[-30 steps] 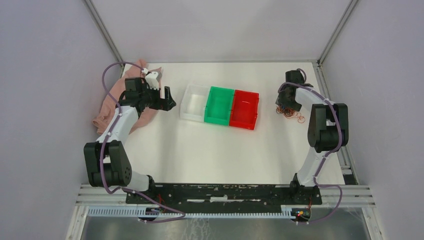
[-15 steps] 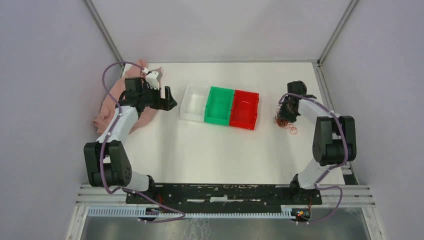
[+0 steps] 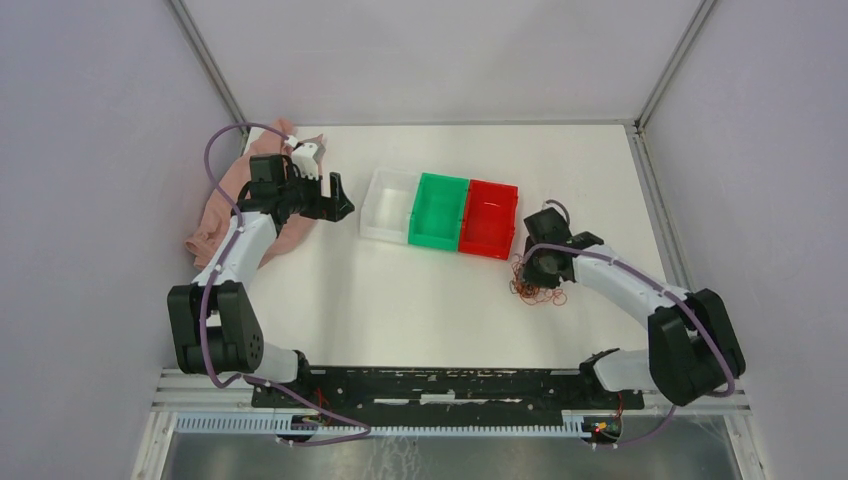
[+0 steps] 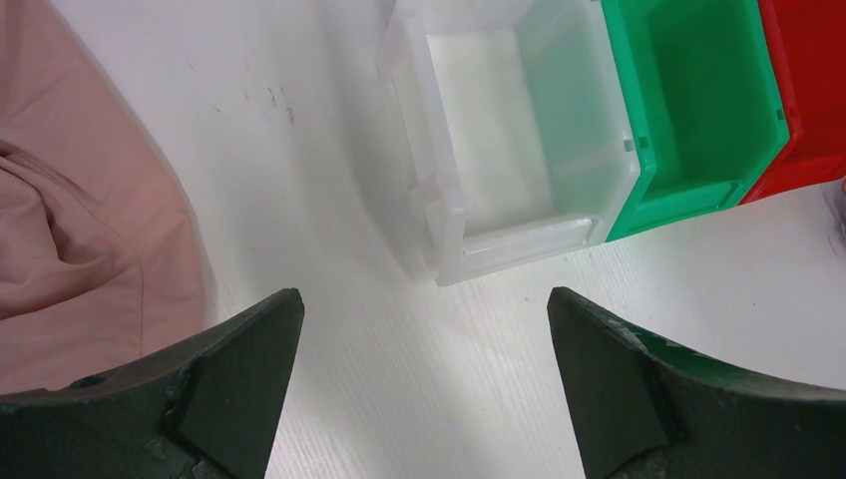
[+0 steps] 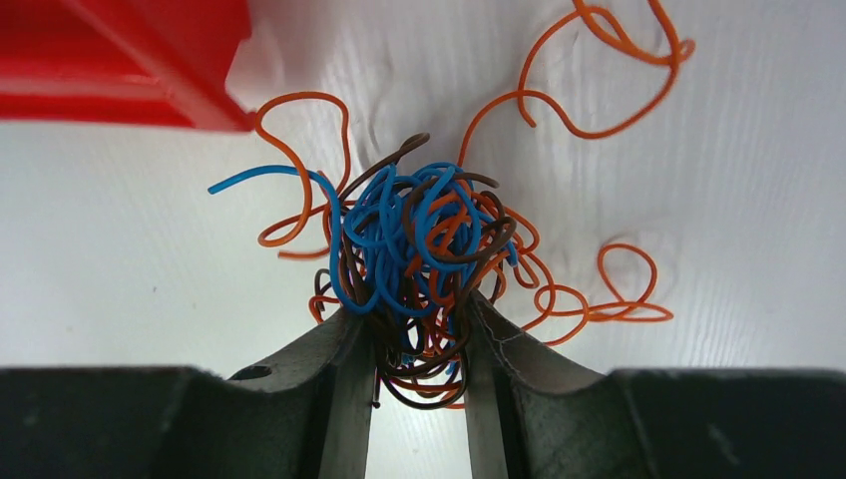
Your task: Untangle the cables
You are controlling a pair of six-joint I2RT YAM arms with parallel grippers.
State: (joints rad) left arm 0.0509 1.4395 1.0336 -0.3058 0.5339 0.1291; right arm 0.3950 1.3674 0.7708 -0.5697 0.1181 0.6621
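Note:
The cables (image 5: 424, 235) are a knotted ball of thin blue, orange and dark brown wires, with loose orange loops trailing right. My right gripper (image 5: 417, 309) is shut on the lower part of the ball, both fingers pressed against it. From above, the tangle (image 3: 532, 285) lies on the white table just below the red bin's right corner, under my right gripper (image 3: 542, 266). My left gripper (image 4: 424, 304) is open and empty, hovering over bare table near the clear bin; it is at the far left (image 3: 338, 200).
Three bins stand in a row at the back centre: clear (image 3: 390, 205), green (image 3: 440, 211), red (image 3: 489, 218). The red bin's corner (image 5: 150, 60) is close to the tangle. A pink cloth (image 3: 225, 215) lies at the left under my left arm.
My right gripper has dragged the cable tangle from the right side of the table leftward and nearer, to just below the red bin. The left arm has barely moved.

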